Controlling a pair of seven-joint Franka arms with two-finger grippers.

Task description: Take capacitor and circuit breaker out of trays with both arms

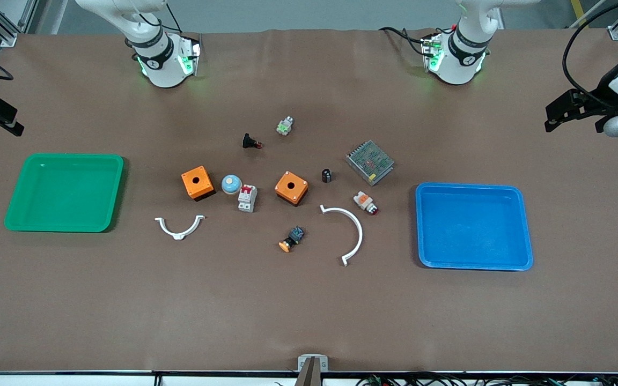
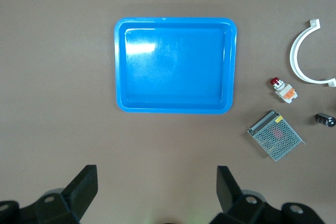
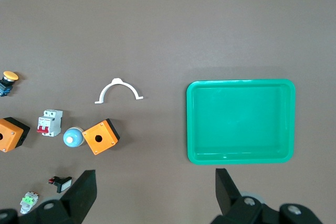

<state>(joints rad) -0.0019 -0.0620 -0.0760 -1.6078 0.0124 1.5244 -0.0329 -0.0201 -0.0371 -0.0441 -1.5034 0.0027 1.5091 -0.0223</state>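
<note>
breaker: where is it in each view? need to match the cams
Front view: breaker sits between the two orange boxes, beside the blue dome button.
Left wrist view: not in it.
Right wrist view: breaker sits beside the same blue dome button.
Shared landmark: the blue dome button touching the orange box.

capacitor [image 1: 326,175] hemmed by orange box [image 1: 291,187] and mesh unit [image 1: 369,162], breaker [image 1: 247,198] beside blue-domed button [image 1: 231,184]

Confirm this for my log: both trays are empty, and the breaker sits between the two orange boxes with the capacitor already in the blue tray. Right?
Not quite. The capacitor is not in the blue tray; the front view shows it on the table beside the metal mesh box. Both trays, including the green tray, are empty, and the breaker sits between the orange boxes.
</note>
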